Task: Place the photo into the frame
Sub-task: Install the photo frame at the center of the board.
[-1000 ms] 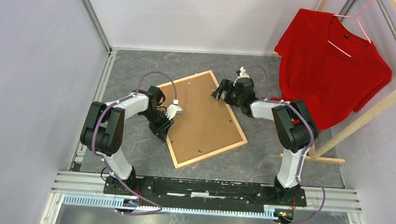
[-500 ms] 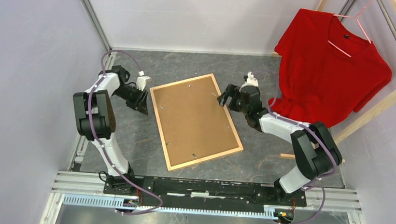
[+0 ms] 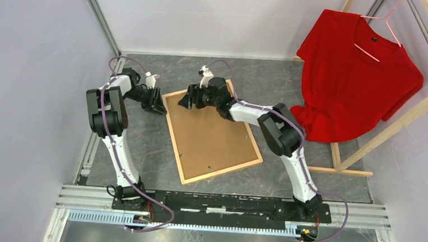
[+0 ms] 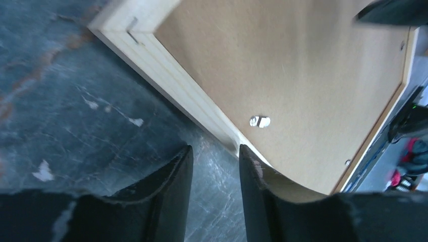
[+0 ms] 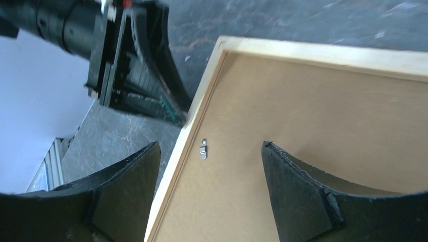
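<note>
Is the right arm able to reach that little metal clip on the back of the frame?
Probably yes: its open tool hangs just above the clip, with nothing between.

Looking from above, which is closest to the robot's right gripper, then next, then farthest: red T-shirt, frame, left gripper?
From the right gripper:
1. The frame, right beneath it at the far left corner.
2. The left gripper, just left of that corner.
3. The red T-shirt, hanging far off on the right.
</note>
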Available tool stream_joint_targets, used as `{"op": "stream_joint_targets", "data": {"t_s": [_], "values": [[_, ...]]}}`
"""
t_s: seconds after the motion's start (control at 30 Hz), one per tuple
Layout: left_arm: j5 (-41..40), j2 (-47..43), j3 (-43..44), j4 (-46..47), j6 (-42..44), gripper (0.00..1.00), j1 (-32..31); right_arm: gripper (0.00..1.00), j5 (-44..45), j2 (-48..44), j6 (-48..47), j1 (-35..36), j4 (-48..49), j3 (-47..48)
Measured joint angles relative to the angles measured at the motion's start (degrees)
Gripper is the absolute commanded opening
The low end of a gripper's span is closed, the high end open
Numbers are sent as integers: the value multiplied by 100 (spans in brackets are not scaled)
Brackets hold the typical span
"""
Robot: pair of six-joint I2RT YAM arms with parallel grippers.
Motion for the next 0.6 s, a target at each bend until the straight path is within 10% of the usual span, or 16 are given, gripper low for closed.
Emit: {"op": "stream_joint_targets", "data": {"t_s": [0.6], "values": [[684, 448, 262, 98, -352, 24, 74, 72, -643, 1147, 22, 374, -173, 1023]]}}
